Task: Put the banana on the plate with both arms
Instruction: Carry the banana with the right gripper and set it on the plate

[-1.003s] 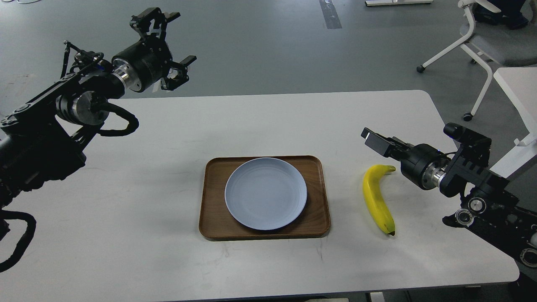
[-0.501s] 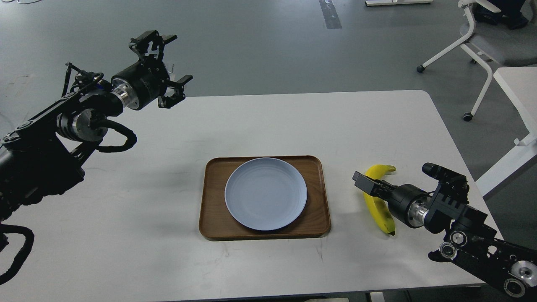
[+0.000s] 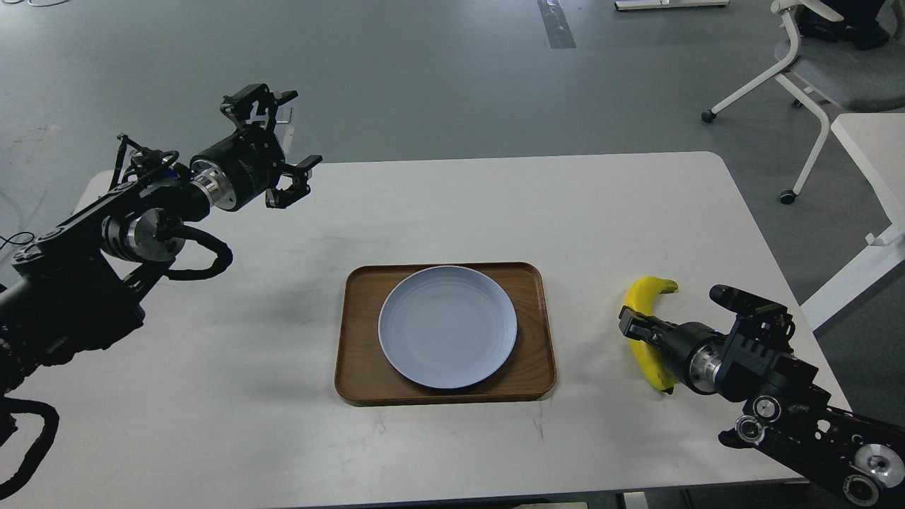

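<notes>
Lower right of frame: right gripper (image 3: 634, 329) against the banana (image 3: 645, 304), grasp impossible to confirm, long axis running up-frame, right of the plate (image 3: 447, 326); upper left: left gripper (image 3: 279, 152) splayed, far off.

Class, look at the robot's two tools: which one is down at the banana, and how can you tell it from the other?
The right tool: it sits across the middle of the banana on the table. The left tool hangs open above the table's far left edge, holding nothing.
</notes>
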